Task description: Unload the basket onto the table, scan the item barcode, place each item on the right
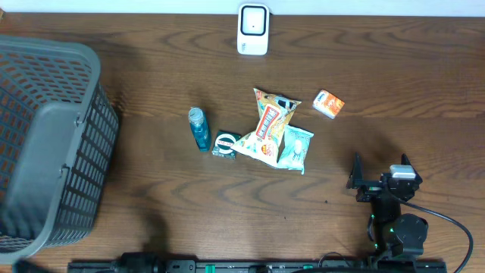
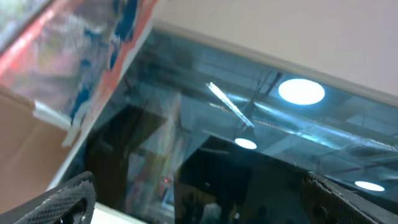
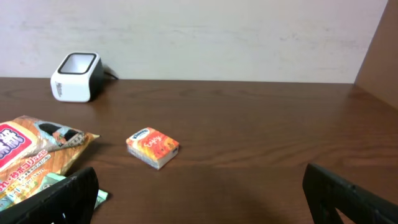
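The white barcode scanner (image 1: 252, 29) stands at the table's far edge, also seen in the right wrist view as the scanner (image 3: 76, 76). Mid-table lie an orange snack bag (image 1: 270, 123), a pale green packet (image 1: 295, 146), a blue bottle (image 1: 199, 127), a small dark green pack (image 1: 225, 144) and an orange tissue box (image 1: 328, 104). No barcode shows on any item. My right gripper (image 1: 379, 173) rests near the front right, open and empty, with the tissue box (image 3: 152, 147) ahead of the gripper (image 3: 202, 199). My left gripper (image 2: 199, 208) is open, empty and aimed at glass with reflected lights.
A large grey plastic basket (image 1: 47, 144) fills the table's left side. A black cable (image 1: 455, 227) trails from the right arm's wrist. A pale wall (image 3: 205, 37) rises behind the scanner. Only part of the left arm shows in the overhead view.
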Action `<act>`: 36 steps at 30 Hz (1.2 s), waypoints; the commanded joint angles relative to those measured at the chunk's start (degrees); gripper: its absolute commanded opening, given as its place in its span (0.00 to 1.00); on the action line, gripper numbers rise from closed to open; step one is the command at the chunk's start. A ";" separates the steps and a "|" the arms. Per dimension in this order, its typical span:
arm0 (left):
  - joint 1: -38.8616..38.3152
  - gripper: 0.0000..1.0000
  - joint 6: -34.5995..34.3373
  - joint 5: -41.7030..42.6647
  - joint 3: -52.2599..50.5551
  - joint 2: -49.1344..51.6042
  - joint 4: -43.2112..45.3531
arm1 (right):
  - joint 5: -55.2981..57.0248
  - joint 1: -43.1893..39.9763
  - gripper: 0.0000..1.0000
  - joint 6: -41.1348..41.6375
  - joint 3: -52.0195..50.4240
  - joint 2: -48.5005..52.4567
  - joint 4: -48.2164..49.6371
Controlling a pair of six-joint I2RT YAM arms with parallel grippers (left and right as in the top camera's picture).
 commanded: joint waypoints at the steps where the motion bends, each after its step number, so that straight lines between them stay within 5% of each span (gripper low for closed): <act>1: 0.31 1.00 -2.34 0.96 -5.68 -0.79 2.78 | -0.33 0.81 0.99 -0.85 -0.13 -0.26 -0.11; 5: 0.31 1.00 -0.90 2.67 -12.61 -0.79 7.76 | -0.33 0.81 0.99 -0.85 -0.13 -0.26 -0.11; 10: 0.31 1.00 12.09 15.69 -22.29 -0.31 16.39 | -0.33 0.81 0.99 -0.85 -0.13 -0.26 -0.11; 13: 0.31 1.00 15.15 15.56 -25.57 -0.24 15.28 | -0.33 0.81 0.99 -0.85 -0.13 -0.26 -0.11; 30: 0.31 1.00 15.30 15.50 -49.20 -0.24 12.79 | -0.33 0.81 0.99 -0.85 -0.13 -0.26 -0.11; 36: 0.28 1.00 15.28 15.54 -50.10 -0.24 2.34 | -0.33 0.81 0.99 -0.85 -0.13 -0.26 -0.11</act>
